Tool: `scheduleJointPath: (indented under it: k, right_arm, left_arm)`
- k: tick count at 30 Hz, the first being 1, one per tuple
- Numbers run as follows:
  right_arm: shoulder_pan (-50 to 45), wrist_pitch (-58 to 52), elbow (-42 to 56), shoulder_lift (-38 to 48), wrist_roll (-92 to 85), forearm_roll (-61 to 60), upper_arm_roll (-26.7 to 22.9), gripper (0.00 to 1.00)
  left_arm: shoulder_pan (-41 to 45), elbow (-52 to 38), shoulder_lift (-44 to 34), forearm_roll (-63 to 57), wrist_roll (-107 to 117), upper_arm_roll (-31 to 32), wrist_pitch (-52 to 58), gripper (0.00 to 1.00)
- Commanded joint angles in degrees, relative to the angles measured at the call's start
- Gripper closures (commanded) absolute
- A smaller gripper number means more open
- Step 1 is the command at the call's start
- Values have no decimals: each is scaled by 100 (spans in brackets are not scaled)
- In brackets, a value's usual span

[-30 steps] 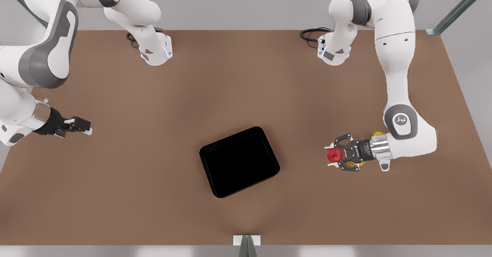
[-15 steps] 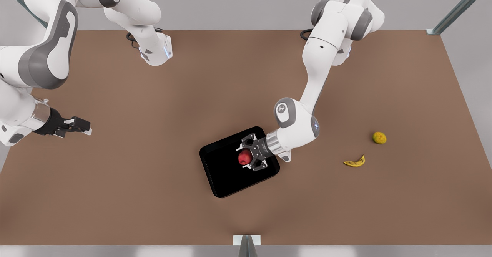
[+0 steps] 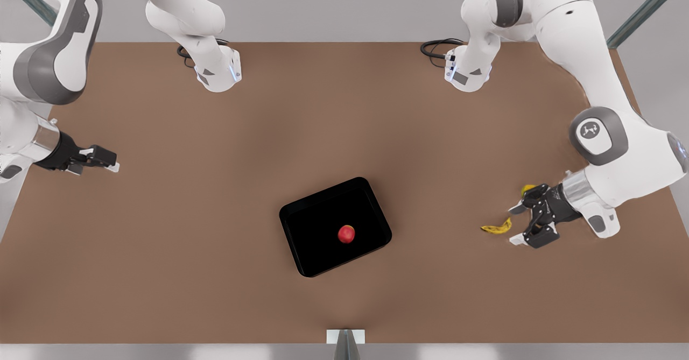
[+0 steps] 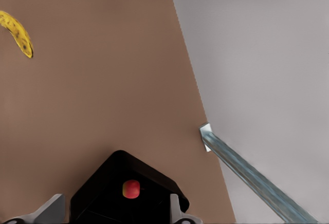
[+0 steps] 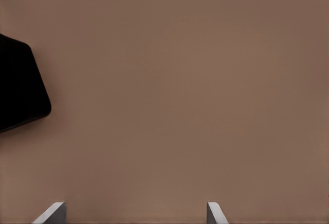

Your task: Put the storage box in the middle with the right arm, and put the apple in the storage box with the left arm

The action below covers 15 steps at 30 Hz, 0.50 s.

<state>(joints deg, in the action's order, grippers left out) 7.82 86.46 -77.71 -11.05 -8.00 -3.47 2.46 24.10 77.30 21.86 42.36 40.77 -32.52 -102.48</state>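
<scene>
Bin: one glossy black rectangular storage box (image 3: 335, 226), mid-table.
Apples: one small round red apple (image 3: 346, 234), inside the box.
Bananas: one yellow banana (image 3: 497, 227), beside left gripper (image 3: 518, 224).
Left gripper: jaws wide, empty.
Right gripper (image 3: 114, 165): jaws wide, empty, at the front view's left.

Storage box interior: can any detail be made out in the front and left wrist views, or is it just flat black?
Front view: the storage box renders flat black, only faint rim highlights; the apple stands out clearly. Left wrist view: inner walls and faint floor edges visible around the apple.
</scene>
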Motion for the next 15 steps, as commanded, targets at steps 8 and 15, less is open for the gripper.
scheduleJointPath:
  k: [8,15]
  right_arm:
    - [-8,407,-649,296,0,74,9,0]
    - [-8,415,-631,226,44,162,97,0]
  left_arm:
    - [-2261,376,-957,-3990,-4340,3146,1211,0]
    - [-2243,347,-894,-3999,-4331,3225,1151,0]
